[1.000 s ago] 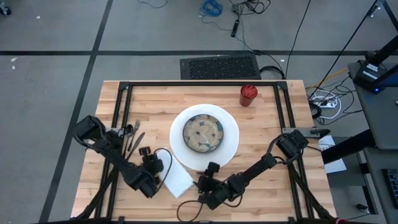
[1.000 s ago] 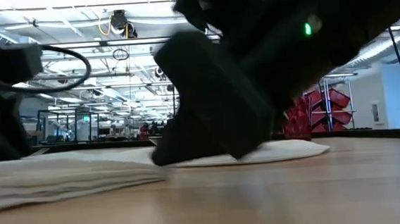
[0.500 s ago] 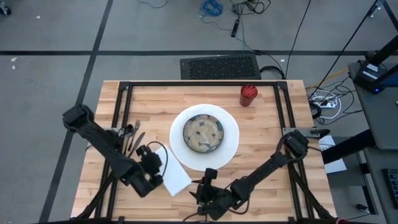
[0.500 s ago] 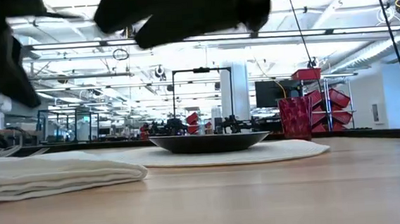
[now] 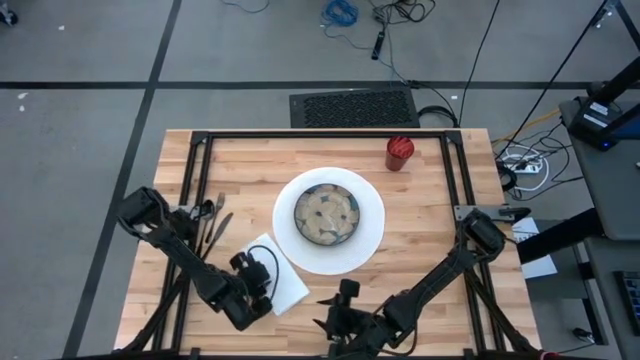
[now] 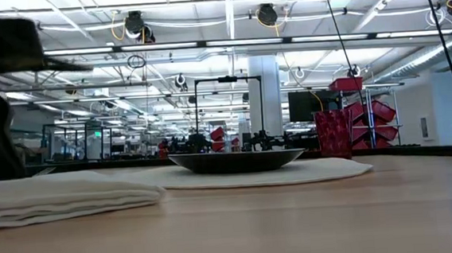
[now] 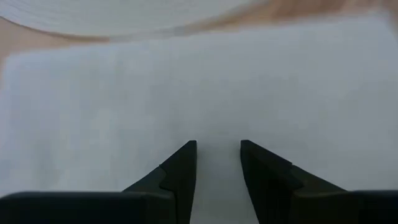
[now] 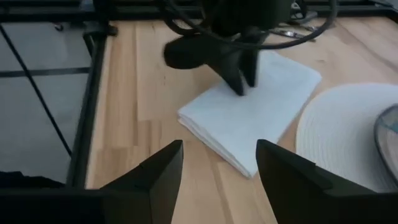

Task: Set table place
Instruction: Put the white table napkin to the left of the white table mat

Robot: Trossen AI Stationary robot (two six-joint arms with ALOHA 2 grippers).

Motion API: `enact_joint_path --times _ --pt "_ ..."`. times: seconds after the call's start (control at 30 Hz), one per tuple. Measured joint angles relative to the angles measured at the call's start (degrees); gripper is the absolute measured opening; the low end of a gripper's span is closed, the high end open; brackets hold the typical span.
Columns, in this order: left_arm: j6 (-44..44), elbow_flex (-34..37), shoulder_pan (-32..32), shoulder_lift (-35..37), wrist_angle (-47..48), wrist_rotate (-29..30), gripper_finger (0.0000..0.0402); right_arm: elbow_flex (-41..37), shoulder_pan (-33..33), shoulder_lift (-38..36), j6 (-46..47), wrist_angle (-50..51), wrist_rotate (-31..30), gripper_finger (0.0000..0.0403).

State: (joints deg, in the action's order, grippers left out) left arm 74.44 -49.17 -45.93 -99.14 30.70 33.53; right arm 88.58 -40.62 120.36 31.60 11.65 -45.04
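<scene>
Both arms have shifted since the earlier frames: my right gripper (image 5: 345,318) has backed off toward the bottom centre of the high view, away from the plate (image 5: 372,225), and my left gripper (image 5: 262,290) now sits on the napkin (image 5: 283,282), lower left of centre.

Left gripper: fingers (image 7: 180,171) about a quarter apart, tips down against the white cloth, w/ the plate's pale rim across the top of the left wrist view. I can't tell whether any fold is actually pinched; nothing looks lifted.

Right gripper (image 8: 219,163): jaws about half open, holding nothing, hovering near the table's (image 5: 430,170) bottom edge. Its wrist view looks across at the napkin (image 8: 249,124) and the left gripper pressing on it.

Layout in the high view: table fills the middle; plate at centre w/ a dark bowl (image 5: 326,214) on it; red cup (image 5: 399,153) upper right; cutlery (image 5: 213,222) at left, beside the left arm. Napkin lies just beside the plate's lower-left edge.

Low view: folded napkin (image 6: 63,198) at left, bowl (image 6: 236,160) centre, cup (image 6: 333,134) right.

My read: step in hand is placing or squaring the napkin by the plate. Next move prob. calls for sliding and turning the napkin left with the left gripper, then going for the cutlery.
</scene>
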Motion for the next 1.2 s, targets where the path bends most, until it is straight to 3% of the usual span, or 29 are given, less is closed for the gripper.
enact_joint_path --times 0.3,0.53,0.77,0.97,1.2 --pt "-18.7 0.0 1.9 0.4 22.3 -4.4 0.0112 0.0 0.5 0.0 2.2 1.5 0.2 0.0192" --pt "-29.7 5.0 9.7 2.8 26.7 -5.6 0.0111 0.0 0.7 0.0 2.3 1.5 0.3 0.0192" --pt "-30.9 3.9 13.6 15.7 32.7 -5.6 0.0111 0.0 0.6 0.1 2.3 1.0 0.4 0.0192" --pt "-25.4 4.4 14.0 28.2 25.1 -4.9 0.0111 0.0 0.6 0.1 2.3 0.1 0.3 0.0192" --pt "-25.1 9.4 14.6 25.8 9.9 -6.9 0.0111 0.0 0.6 0.1 2.5 0.1 0.3 0.0192"
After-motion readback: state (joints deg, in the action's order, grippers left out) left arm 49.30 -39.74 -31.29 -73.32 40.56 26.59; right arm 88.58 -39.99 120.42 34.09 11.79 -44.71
